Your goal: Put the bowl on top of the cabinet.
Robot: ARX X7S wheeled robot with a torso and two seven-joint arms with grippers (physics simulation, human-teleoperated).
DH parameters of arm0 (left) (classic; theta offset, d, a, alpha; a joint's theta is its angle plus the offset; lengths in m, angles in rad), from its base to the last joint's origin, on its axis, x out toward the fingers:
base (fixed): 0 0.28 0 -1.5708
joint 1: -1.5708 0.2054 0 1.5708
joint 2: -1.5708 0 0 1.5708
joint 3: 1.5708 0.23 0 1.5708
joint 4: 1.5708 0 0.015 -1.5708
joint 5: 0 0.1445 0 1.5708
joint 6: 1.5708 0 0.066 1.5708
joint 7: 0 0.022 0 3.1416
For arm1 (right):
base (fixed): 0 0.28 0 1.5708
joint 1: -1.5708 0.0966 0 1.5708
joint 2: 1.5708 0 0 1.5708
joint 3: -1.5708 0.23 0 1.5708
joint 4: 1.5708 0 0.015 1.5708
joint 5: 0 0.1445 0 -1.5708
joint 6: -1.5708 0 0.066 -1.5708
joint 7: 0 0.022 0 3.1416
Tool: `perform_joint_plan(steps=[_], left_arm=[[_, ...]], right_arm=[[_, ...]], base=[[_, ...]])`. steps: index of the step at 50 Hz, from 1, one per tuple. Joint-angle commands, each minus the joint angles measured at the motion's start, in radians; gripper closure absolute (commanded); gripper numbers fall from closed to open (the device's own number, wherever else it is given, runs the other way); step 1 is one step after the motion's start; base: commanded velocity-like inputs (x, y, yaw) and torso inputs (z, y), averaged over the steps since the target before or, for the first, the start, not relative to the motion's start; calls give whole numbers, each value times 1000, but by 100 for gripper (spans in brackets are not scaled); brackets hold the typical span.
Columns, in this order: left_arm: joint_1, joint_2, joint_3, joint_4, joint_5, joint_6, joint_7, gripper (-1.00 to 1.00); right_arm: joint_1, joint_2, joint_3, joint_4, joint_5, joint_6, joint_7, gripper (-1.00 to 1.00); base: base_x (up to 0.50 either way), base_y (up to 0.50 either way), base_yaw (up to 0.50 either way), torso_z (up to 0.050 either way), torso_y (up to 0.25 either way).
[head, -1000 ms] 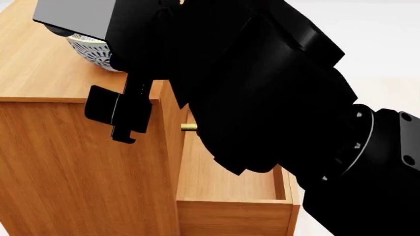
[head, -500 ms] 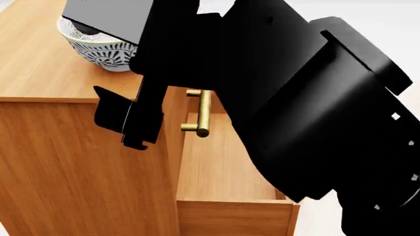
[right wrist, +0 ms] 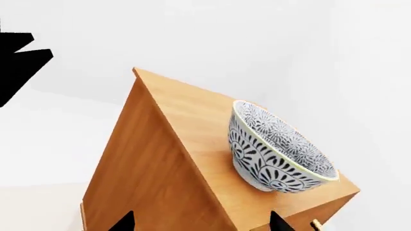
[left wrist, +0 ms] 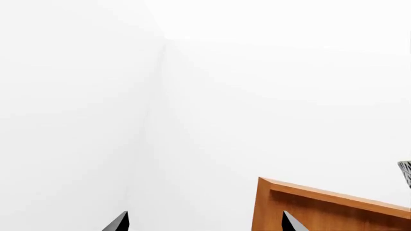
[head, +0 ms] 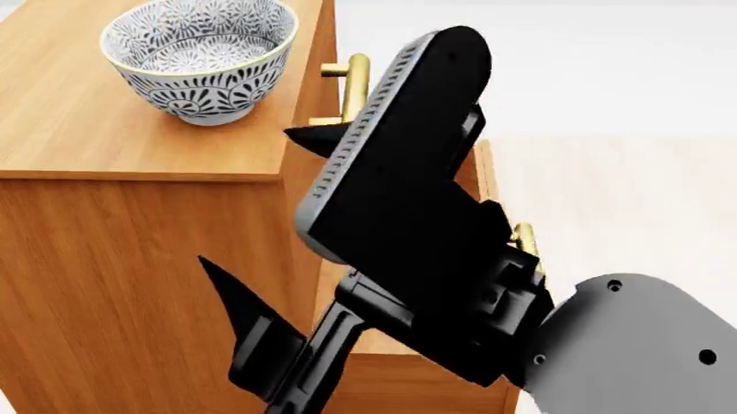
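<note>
The bowl (head: pixel 198 59) sits upright on the flat top of the cabinet (head: pixel 138 259), near the front corner. Nothing is holding it. It is white with dark leaf shapes outside and little specks inside. In the right wrist view the bowl (right wrist: pixel 276 151) rests on the cabinet (right wrist: pixel 160 178) top close to the edge.

The right gripper (head: pixel 302 250) hangs in front of the cabinet, below the bowl and apart from it. Its two black fingers (head: pixel 248 332) stand wide apart with nothing between them.

Brass handles (head: pixel 351 86) stick out from the drawers beside the black arm.

In the left wrist view, the left gripper (left wrist: pixel 204 224) shows only two small dark tips, spread far apart, so it looks wide and empty. A cabinet (left wrist: pixel 321 209) corner is near it.
</note>
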Motion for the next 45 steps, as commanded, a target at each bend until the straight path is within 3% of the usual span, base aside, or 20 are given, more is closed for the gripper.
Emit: perform_joint_plan(steps=[1,6,31,45], left_arm=[[6,10,-14,1,3,8,8,-100],[7,9,-11,7,6,5,4,-100],[5,5,-11,8,2,5,-4,-100],[7,1,-5,-2,-1,8,5,-100]], right_arm=[[-381,48,295,-206,167,-29,180,-100],[-571,41,392,-248,196,-84,231,-100],[-1020,-36,521,-182,41,-321,225,-100],[-1114,-43,825,-92,110,-397,291,-100]], base=[[0,0,0,0,0],[0,0,0,0,0],[0,0,0,0,0],[0,0,0,0,0]])
